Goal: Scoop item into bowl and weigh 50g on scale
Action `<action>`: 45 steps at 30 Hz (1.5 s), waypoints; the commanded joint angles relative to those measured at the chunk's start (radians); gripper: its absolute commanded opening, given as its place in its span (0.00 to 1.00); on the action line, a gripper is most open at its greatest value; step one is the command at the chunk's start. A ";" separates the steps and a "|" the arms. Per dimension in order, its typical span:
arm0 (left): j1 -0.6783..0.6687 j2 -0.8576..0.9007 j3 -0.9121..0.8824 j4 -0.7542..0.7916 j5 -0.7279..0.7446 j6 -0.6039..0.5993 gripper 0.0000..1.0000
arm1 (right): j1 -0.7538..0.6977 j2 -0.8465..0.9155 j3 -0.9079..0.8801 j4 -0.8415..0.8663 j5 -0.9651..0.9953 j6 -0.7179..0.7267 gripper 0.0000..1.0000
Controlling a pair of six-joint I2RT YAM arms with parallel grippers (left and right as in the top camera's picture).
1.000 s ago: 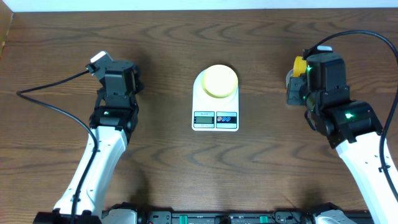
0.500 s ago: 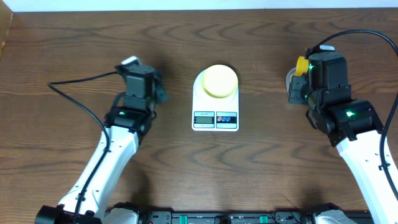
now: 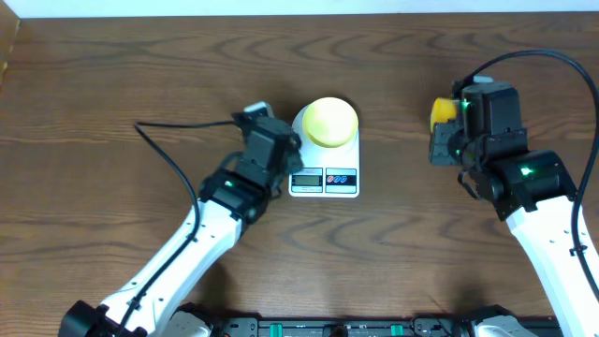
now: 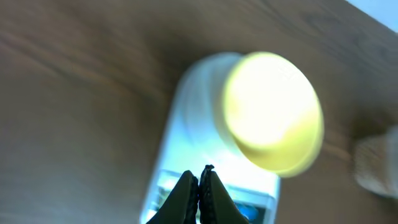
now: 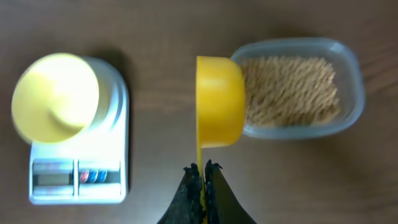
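The white scale (image 3: 324, 178) stands mid-table with the pale-yellow bowl (image 3: 329, 122) on its platform. My left gripper (image 4: 202, 174) is shut and empty, its tips hovering over the scale's (image 4: 186, 124) display end, just short of the bowl (image 4: 273, 112). My right gripper (image 5: 202, 169) is shut on the thin handle of the yellow scoop (image 5: 220, 102), whose cup overlaps the left rim of the clear tub (image 5: 348, 68) full of tan beans (image 5: 292, 90). I cannot see inside the scoop (image 3: 440, 114). The scale (image 5: 78, 180) and bowl (image 5: 55, 96) lie left of it.
Dark wood table (image 3: 94, 75) all round. A black cable (image 3: 178, 168) trails from the left arm across the left side. The right arm's body (image 3: 515, 178) covers the tub from above. A pale edge (image 3: 9, 47) borders the table at far left.
The left arm has swung right from the table's left side to the scale's left edge. The right gripper has shifted the scoop slightly left; both grippers stayed shut.
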 commanded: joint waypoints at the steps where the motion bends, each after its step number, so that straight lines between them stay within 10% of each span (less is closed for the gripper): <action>1: -0.060 0.003 -0.006 -0.021 0.072 -0.148 0.07 | -0.009 0.003 0.001 -0.032 -0.050 0.010 0.01; 15: -0.198 0.239 -0.007 -0.015 0.115 -0.432 0.07 | -0.009 0.003 0.001 -0.064 -0.043 0.009 0.01; 45: -0.146 0.392 -0.007 0.196 0.100 -0.422 0.07 | -0.009 0.003 0.001 -0.062 -0.042 -0.006 0.01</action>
